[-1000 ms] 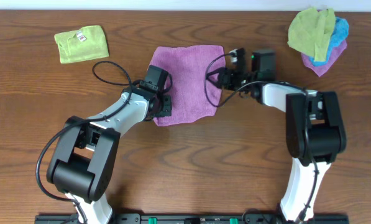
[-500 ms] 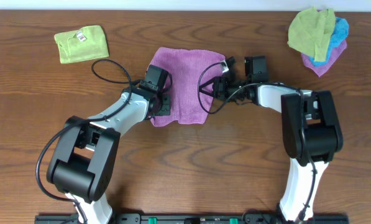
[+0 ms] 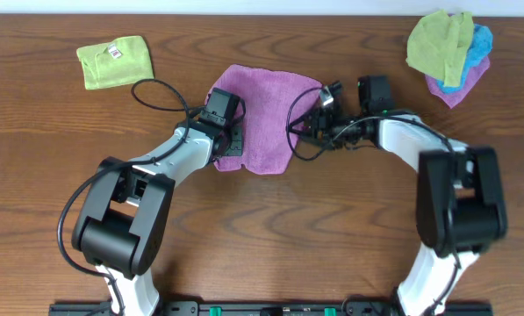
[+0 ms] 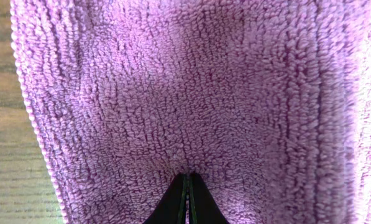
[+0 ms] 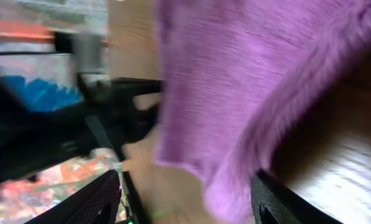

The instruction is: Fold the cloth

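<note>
Wood table [image 3: 270, 219] overhead; wrist views alone show left tool [image 4: 186, 182] pinching the cloth [image 4: 191, 87], right tool [image 5: 185, 190] wide astride it.

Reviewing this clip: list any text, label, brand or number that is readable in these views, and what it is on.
White tag on the lime-green cloth: shows faint dark marks, too small to read.
Mauve cloth: no tag or print visible.
Right wrist view: motion-blurred, nothing readable.
No legible text anywhere in these views.
</note>
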`<state>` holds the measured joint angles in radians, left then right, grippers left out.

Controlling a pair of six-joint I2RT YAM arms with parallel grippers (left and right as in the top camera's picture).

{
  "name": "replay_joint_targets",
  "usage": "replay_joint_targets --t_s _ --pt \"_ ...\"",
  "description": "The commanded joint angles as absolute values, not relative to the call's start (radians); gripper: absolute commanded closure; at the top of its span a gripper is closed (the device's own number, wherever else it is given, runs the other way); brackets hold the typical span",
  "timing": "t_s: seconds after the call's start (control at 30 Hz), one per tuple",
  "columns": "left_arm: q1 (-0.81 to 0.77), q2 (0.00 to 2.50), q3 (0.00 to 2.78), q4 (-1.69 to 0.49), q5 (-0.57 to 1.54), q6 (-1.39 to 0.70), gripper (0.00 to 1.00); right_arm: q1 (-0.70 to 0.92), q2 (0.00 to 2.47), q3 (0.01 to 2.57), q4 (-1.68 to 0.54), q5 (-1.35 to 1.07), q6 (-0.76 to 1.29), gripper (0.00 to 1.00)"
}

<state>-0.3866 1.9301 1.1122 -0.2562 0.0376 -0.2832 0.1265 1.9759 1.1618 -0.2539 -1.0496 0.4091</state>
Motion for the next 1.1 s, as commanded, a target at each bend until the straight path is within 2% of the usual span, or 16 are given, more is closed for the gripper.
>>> replay_joint_targets --t_s 0.0,0.27,0.43,0.63,1.07 --pt "-0.380 2.001 1.089 -0.271 0.022 -0.266 0.94 0.118 1.882 1.159 -0.255 -1.092 0.396 0.30" --pt "-0.380 2.001 1.089 -0.271 0.022 -0.266 0.94 0.104 1.797 1.159 -0.337 -0.984 0.332 0.28" --pt "-0.380 2.001 1.089 -0.272 0.022 -0.265 0.94 0.106 1.797 1.159 -0.577 -0.630 0.186 0.27" --pt "-0.380 2.001 1.089 -0.272 0.022 -0.266 0.94 0.106 1.821 1.159 -0.526 -0.490 0.167 0.22" --pt "-0.380 2.001 1.089 -0.272 0.023 -0.266 0.94 0.105 2.004 1.159 -0.352 -0.603 0.221 0.21"
